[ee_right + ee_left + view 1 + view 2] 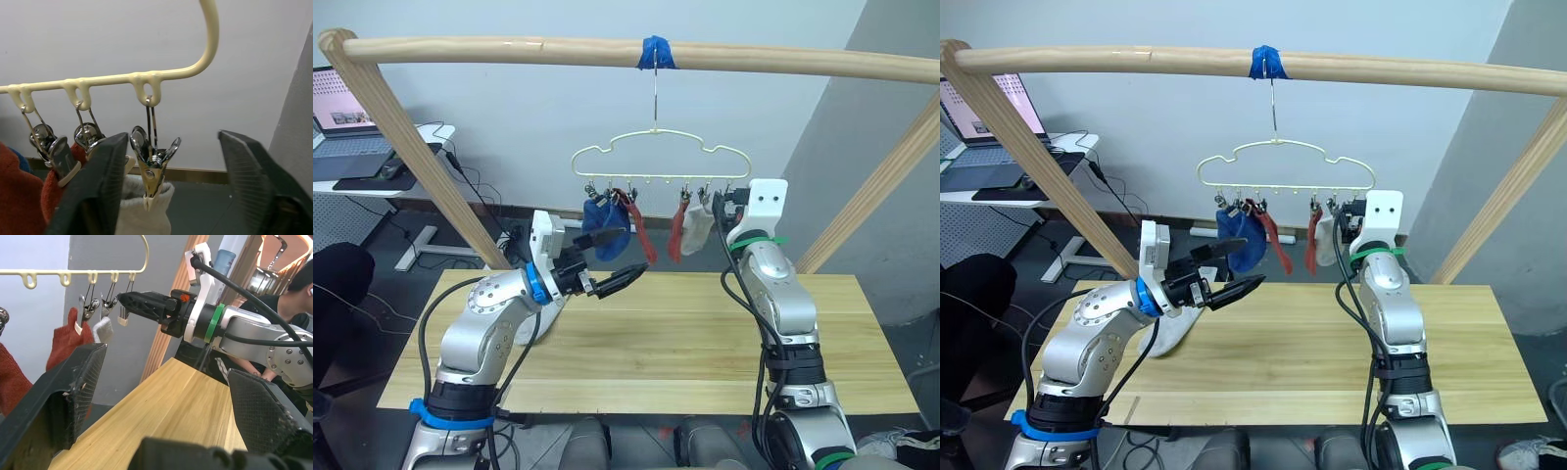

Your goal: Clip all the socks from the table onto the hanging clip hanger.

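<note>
Glossy cream clip hanger (146, 76) with shiny metal clips (152, 166), soft knit socks (695, 227), matt wooden table (685, 333).

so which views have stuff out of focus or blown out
Left wrist view: the left gripper fingers loom soft and dark up close, while the right gripper and clip hanger stay crisp; ceiling lights glare at one corner. Right wrist view: near fingers blurred, the metal clip sharp with small glints. Eye views: evenly lit.

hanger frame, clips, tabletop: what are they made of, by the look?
Clip hanger: smooth cream coating with a soft sheen, likely plastic-coated wire; the core is hidden. Clip: shiny chrome-like metal with a coil spring and pale tips, probably plastic. Table: pale wood planks, visible grain and seams, matte finish.
</note>
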